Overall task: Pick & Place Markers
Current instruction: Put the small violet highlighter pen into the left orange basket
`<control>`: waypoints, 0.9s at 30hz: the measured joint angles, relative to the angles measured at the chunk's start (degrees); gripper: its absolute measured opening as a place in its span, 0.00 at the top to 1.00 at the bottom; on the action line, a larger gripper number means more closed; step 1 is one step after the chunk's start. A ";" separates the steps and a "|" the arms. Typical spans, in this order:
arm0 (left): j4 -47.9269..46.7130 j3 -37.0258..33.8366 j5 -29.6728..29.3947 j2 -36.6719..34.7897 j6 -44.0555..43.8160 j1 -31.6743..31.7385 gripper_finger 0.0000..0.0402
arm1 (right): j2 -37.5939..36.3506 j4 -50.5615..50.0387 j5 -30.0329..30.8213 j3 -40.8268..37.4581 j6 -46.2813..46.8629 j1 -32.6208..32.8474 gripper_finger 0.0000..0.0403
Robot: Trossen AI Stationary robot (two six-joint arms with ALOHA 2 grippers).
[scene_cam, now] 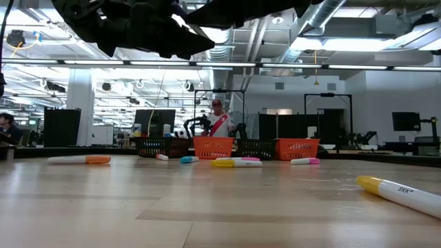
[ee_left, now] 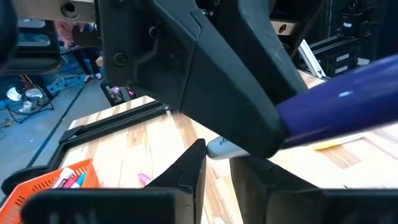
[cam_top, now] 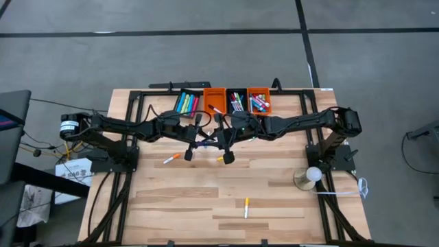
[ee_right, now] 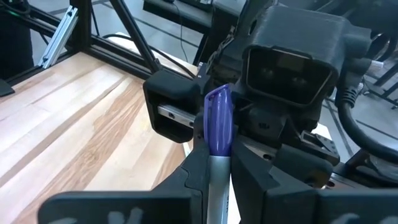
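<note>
At desk centre, my right gripper (ee_right: 214,165) pinches a purple marker (ee_right: 218,124) while the left gripper (ee_left: 214,165) closes on its barrel end. Handover; next, right releases.

1. Held marker (ee_right: 217,118): purple cap, grey-white barrel.
2. Bins: two orange (cam_top: 214,98) (cam_top: 258,99), two black (cam_top: 236,100) (cam_top: 186,103).
3. Table (cam_top: 206,199): light wood, striped planks.
4. Lone marker (cam_top: 246,206): yellow cap, white barrel.
5. Arms (cam_top: 130,127): black.
</note>
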 joint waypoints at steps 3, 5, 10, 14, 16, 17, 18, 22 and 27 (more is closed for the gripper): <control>0.02 0.00 0.64 0.01 0.00 -0.04 0.82 | 0.00 -0.43 -0.02 0.00 -0.06 0.02 0.91; 0.03 0.00 0.87 0.00 0.02 -0.04 0.81 | 0.00 -0.83 -0.04 0.00 -0.04 0.02 0.91; 0.11 0.00 1.15 -0.02 0.07 -0.07 0.78 | 0.00 -1.26 -0.02 -0.04 -0.03 0.00 0.90; 0.50 -0.02 1.22 -0.02 0.15 -0.18 0.78 | 0.00 -1.24 -0.02 -0.04 0.09 0.00 0.90; 0.52 -0.04 1.14 -0.02 0.16 -0.31 0.78 | 0.00 -1.24 -0.03 -0.07 0.09 0.00 0.91; 0.57 -0.04 1.16 -0.02 0.17 -0.31 0.78 | 0.00 -1.22 -0.02 -0.09 0.09 0.02 0.91; 0.68 -0.04 1.16 -0.02 0.17 -0.31 0.78 | 0.00 -1.22 -0.02 -0.09 0.11 0.02 0.91; 1.10 -0.09 0.80 -0.02 0.25 -0.32 0.80 | 0.00 -1.17 0.03 -0.08 0.15 0.00 0.89; 1.11 -0.15 -1.43 -0.02 1.99 -0.35 0.90 | -0.10 -1.55 0.51 -0.09 2.16 -0.13 0.88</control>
